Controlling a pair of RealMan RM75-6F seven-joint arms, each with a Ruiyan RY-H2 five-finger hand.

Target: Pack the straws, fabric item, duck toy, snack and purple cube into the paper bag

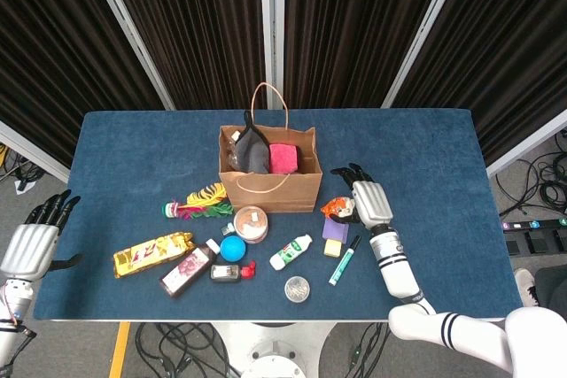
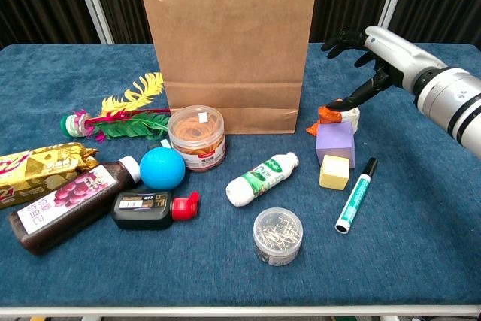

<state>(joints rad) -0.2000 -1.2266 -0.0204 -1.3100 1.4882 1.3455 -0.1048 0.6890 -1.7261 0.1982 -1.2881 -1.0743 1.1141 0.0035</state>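
The brown paper bag (image 1: 270,189) (image 2: 225,43) stands open mid-table with a dark fabric item (image 1: 252,150) and a pink block (image 1: 283,158) inside. Right of it, the orange-and-white duck toy (image 1: 337,208) (image 2: 337,114) lies beside the purple cube (image 1: 335,229) (image 2: 335,143). My right hand (image 1: 368,201) (image 2: 368,58) hovers open just above and right of the duck, fingers spread, holding nothing. The feather-trimmed straws (image 1: 199,204) (image 2: 120,118) and the gold snack pack (image 1: 152,253) (image 2: 37,171) lie left of the bag. My left hand (image 1: 31,241) hangs open off the table's left edge.
In front of the bag lie a rubber-band jar (image 2: 197,137), blue ball (image 2: 161,168), dark grape bottle (image 2: 64,204), black ink bottle (image 2: 154,209), small white bottle (image 2: 261,178), clip tub (image 2: 277,235), yellow cube (image 2: 334,171) and green marker (image 2: 356,194).
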